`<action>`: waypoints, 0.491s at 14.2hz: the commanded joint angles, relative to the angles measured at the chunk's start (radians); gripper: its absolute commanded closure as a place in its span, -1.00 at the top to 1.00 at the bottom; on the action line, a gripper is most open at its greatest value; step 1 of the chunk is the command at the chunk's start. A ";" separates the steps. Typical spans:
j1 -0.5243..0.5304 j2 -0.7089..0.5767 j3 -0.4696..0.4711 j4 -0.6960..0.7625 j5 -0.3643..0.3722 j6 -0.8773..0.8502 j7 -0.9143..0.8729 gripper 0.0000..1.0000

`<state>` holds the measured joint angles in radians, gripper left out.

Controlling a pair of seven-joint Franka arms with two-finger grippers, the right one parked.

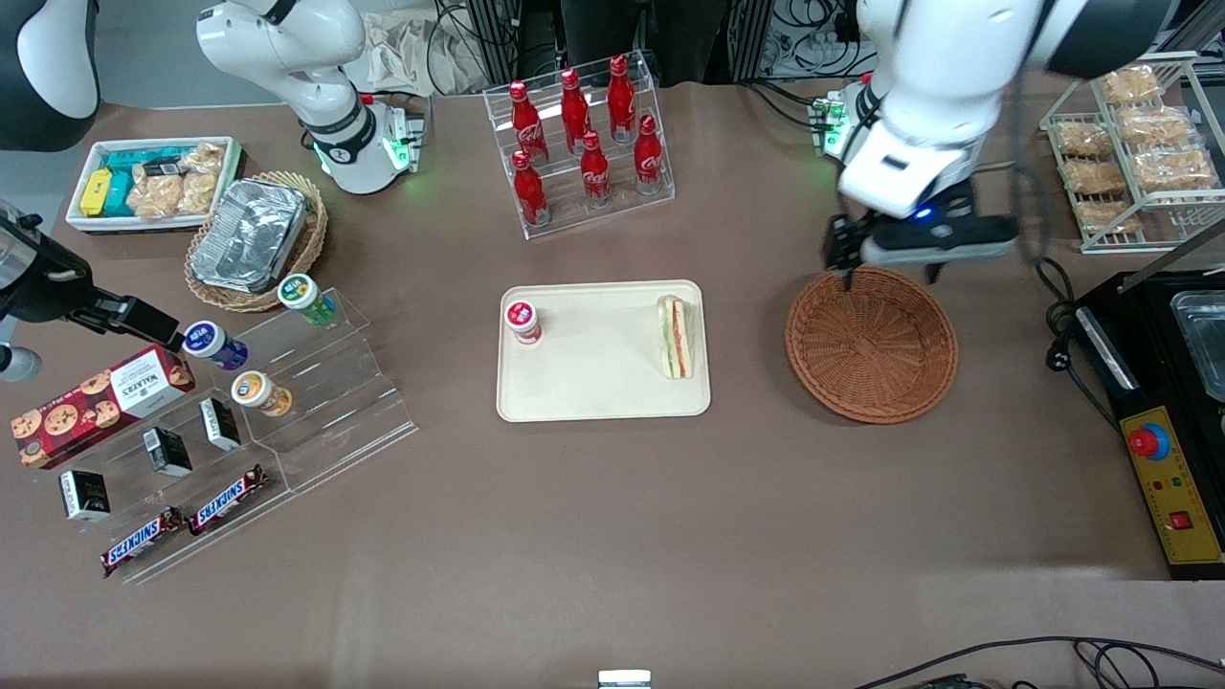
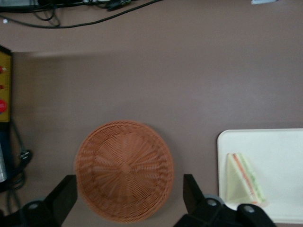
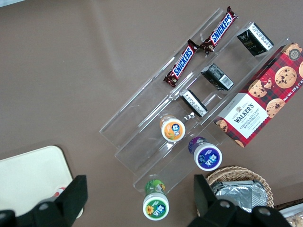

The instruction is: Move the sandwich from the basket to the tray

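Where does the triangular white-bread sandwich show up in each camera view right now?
Front view: triangular white-bread sandwich lies on the cream rectangular tray, at its edge nearest the empty reddish-brown wicker basket.
Left wrist view: sandwich on the tray; gripper above the basket, jaws open.
Right wrist view: not in it.
Shared landmark: the tray.

The round reddish-brown woven wicker basket (image 1: pixel 871 344) looks rough and ribbed. The flat cream plastic tray (image 1: pixel 593 383) is smooth and matt, holding the soft white-bread sandwich (image 1: pixel 676 337). Above the basket hangs the matt black gripper (image 1: pixel 885 266), fingers apart. The brown tabletop (image 1: pixel 593 536) looks dull.
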<state>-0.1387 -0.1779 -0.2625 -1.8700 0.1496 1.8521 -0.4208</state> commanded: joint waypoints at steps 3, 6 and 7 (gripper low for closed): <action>0.076 -0.124 0.075 -0.046 -0.097 -0.132 0.253 0.99; 0.094 -0.144 0.092 -0.087 -0.145 -0.125 0.319 0.98; 0.099 -0.132 0.110 -0.078 -0.180 -0.122 0.370 0.99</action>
<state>-0.0591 -0.2968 -0.1654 -1.9284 0.0230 1.7225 -0.1347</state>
